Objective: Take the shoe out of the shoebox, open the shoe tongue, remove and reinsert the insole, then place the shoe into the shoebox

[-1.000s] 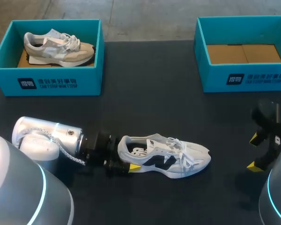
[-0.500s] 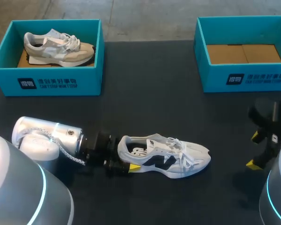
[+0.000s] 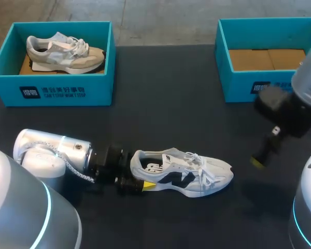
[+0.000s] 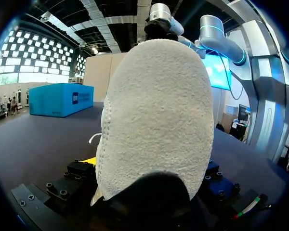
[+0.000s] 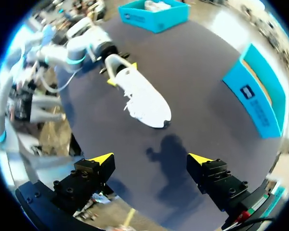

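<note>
**Left arm holds a white sneaker by its heel; right arm hangs open-fingered beside it**

A wide black table (image 3: 166, 93) fills the scene. The left arm (image 3: 52, 153) comes in from the near left corner. It lies low and almost flat across the tabletop, with its silver wrist pointing toward the middle. The right arm (image 3: 295, 104) comes in from the right edge, raised above the table with its wrist angled down and inward.

Two teal shoeboxes sit along the far side, well apart. The left shoebox (image 3: 57, 91) holds a beige sneaker (image 3: 62, 52) resting on its sole. The right shoebox (image 3: 238, 85) shows only a brown cardboard floor.

A white sneaker (image 3: 181, 174) with a dark side logo rests on its sole near the front middle of the table, outside both boxes. Its toe points toward the right arm.

The left gripper (image 3: 141, 175) is clamped on the sneaker's heel. In the left wrist view the heel fills the gap, with a finger on each side.

The right gripper (image 5: 151, 159) has its fingers spread wide with nothing between them. It hangs above bare table, well apart from the sneaker's toe.
</note>
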Action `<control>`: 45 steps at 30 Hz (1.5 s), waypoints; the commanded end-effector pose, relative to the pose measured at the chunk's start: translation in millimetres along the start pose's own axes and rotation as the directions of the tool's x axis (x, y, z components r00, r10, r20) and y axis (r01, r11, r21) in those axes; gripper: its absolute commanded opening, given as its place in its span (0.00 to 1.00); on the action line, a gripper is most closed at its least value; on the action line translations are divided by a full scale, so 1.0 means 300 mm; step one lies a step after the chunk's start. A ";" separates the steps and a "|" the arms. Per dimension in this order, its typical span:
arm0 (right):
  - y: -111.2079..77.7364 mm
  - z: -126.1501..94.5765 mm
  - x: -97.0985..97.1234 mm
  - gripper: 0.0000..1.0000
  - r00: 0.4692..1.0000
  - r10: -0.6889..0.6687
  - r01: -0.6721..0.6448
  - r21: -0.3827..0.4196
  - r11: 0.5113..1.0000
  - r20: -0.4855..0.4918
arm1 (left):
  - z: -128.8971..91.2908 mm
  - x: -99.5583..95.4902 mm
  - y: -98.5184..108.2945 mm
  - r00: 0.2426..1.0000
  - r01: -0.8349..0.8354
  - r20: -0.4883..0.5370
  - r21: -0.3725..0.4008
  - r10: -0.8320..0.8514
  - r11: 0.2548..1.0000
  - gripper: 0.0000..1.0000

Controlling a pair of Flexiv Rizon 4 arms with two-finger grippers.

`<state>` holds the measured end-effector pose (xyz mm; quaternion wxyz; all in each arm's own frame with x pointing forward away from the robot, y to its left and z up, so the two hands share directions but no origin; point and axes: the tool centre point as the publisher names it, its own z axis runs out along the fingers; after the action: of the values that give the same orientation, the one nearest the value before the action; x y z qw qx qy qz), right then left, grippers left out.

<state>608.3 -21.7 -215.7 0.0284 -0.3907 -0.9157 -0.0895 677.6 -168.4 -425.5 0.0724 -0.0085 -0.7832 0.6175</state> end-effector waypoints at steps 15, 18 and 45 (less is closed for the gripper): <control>0.086 0.005 0.029 1.00 0.999 0.014 -0.016 0.054 0.998 0.035 | 0.010 0.004 0.008 1.000 0.000 0.001 -0.002 0.000 1.000 0.00; 0.148 0.016 0.086 1.00 0.987 0.137 -0.145 0.109 0.983 0.078 | 0.010 0.004 0.008 1.000 0.000 0.001 -0.002 0.000 1.000 0.00; 0.458 0.201 0.420 1.00 0.781 0.534 -0.607 0.192 0.771 0.322 | 0.010 0.004 0.008 1.000 0.000 0.001 -0.002 0.000 1.000 0.00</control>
<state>615.3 137.8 -229.4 -0.0002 -0.6558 -0.7544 0.0300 677.5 -168.6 -425.3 0.0726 -0.0087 -0.7831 0.6176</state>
